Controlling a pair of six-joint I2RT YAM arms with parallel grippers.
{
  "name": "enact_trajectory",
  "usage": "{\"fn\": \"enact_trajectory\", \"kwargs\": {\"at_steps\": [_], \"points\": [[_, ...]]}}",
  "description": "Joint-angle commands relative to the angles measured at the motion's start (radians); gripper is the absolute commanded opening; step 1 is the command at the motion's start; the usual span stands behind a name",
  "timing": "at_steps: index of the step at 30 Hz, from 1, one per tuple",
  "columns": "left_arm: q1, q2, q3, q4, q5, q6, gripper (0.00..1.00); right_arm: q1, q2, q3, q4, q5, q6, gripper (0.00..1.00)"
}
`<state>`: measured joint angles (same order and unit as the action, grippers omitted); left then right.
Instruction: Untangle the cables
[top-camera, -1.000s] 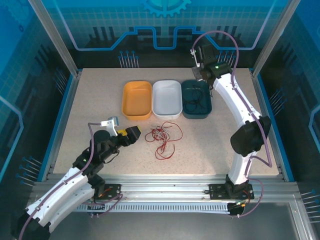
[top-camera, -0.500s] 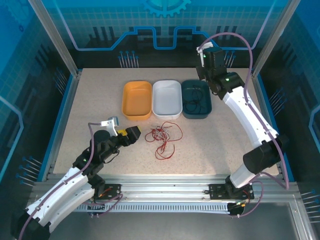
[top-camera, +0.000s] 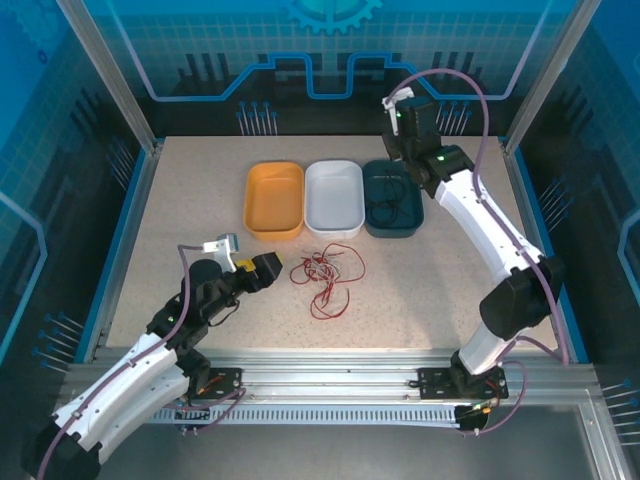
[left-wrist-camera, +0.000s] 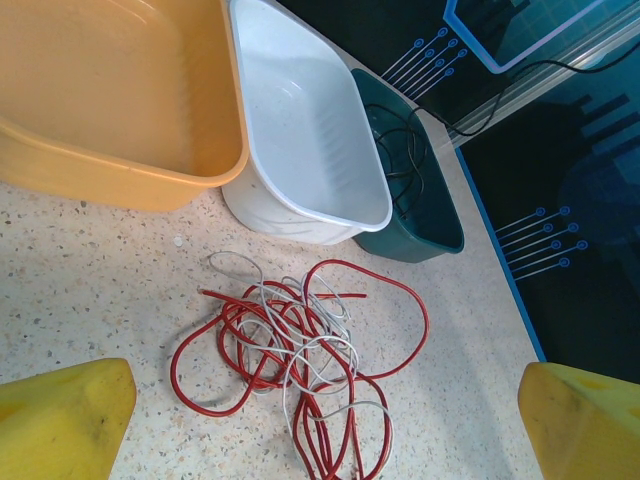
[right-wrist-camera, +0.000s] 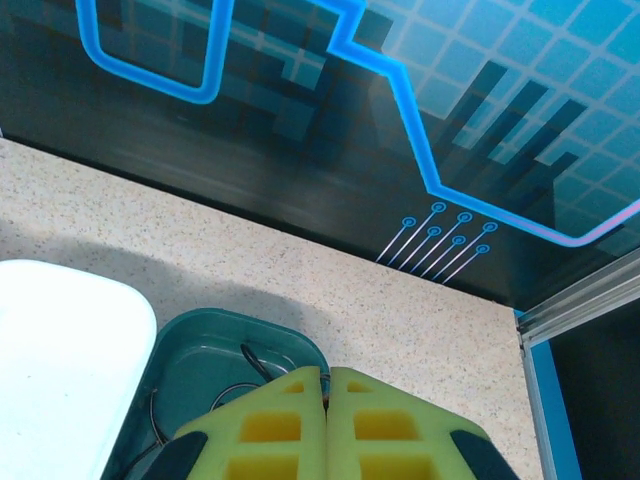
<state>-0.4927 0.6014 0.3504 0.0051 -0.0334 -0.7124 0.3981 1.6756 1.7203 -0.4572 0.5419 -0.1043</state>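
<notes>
A red cable (top-camera: 325, 285) and a pale cable (top-camera: 318, 262) lie tangled together on the table, in front of the white bin. In the left wrist view the red cable (left-wrist-camera: 424, 319) loops through the pale cable (left-wrist-camera: 284, 399). My left gripper (top-camera: 262, 265) sits just left of the tangle. It is open, its yellow fingertips (left-wrist-camera: 60, 420) spread wide with nothing between them. A black cable (top-camera: 392, 205) lies in the teal bin (top-camera: 395, 233). My right gripper (top-camera: 398, 158) hangs over that bin's far end, shut; a strand of the black cable (right-wrist-camera: 248, 356) runs up under its tips (right-wrist-camera: 325, 372).
An orange bin (top-camera: 272, 232), a white bin (top-camera: 333, 232) and the teal bin stand in a row at mid table. The orange bin (left-wrist-camera: 120, 175) and the white bin (left-wrist-camera: 300, 215) hold nothing. Blue walls and aluminium posts ring the table.
My right wrist swung up and to the right, then back left over the teal bin's far end, staying shut. The left arm and the tangle have not moved.
</notes>
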Motion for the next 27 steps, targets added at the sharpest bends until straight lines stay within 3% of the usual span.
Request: {"fn": "enact_trajectory", "kwargs": {"at_steps": [1, 9, 27], "points": [[0.008, -0.017, -0.012, 0.001, -0.005, -0.023, 0.99, -0.014, 0.037, 0.018, 0.043, -0.004, -0.003, 0.0], [0.008, -0.024, -0.016, -0.001, -0.008, -0.02, 0.99, -0.031, 0.076, -0.016, 0.055, -0.056, 0.045, 0.0], [0.008, -0.02, -0.021, 0.0, -0.013, -0.024, 0.99, -0.037, 0.049, -0.287, 0.2, -0.134, 0.125, 0.0]]}}
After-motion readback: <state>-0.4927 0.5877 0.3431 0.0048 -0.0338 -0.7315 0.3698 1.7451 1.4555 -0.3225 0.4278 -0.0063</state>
